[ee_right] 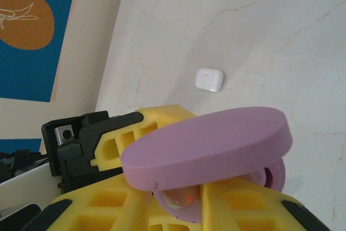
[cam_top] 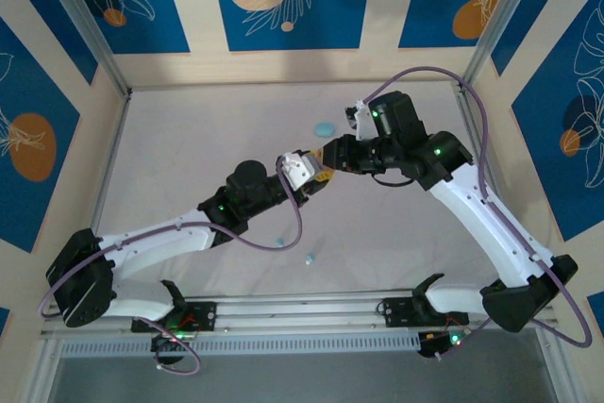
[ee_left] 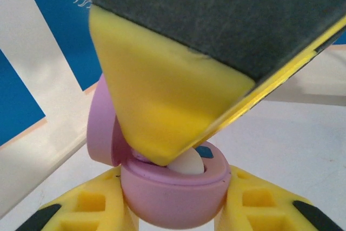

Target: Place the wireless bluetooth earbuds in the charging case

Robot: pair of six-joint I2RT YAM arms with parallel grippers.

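Observation:
Over the table's middle, my left gripper (cam_top: 311,175) is shut on a pink charging case (ee_left: 173,193), its two yellow fingers (ee_left: 81,209) pressing the base from both sides. The lid (ee_left: 100,123) stands open to the left and looms large in the right wrist view (ee_right: 205,144). My right gripper (cam_top: 328,156) comes in from above, partly open at a white earbud (ee_left: 189,163) that sits partly in the case's well. A red light glows on that earbud (ee_right: 184,198) between my right fingers (ee_right: 254,209). Two light blue earbuds (cam_top: 309,258) (cam_top: 277,240) lie on the table near the arms' bases.
A light blue case (cam_top: 324,128) rests on the table beyond the grippers. A white case (ee_right: 209,79) lies on the pale surface in the right wrist view. Walls and metal posts (cam_top: 104,54) close in the table on three sides.

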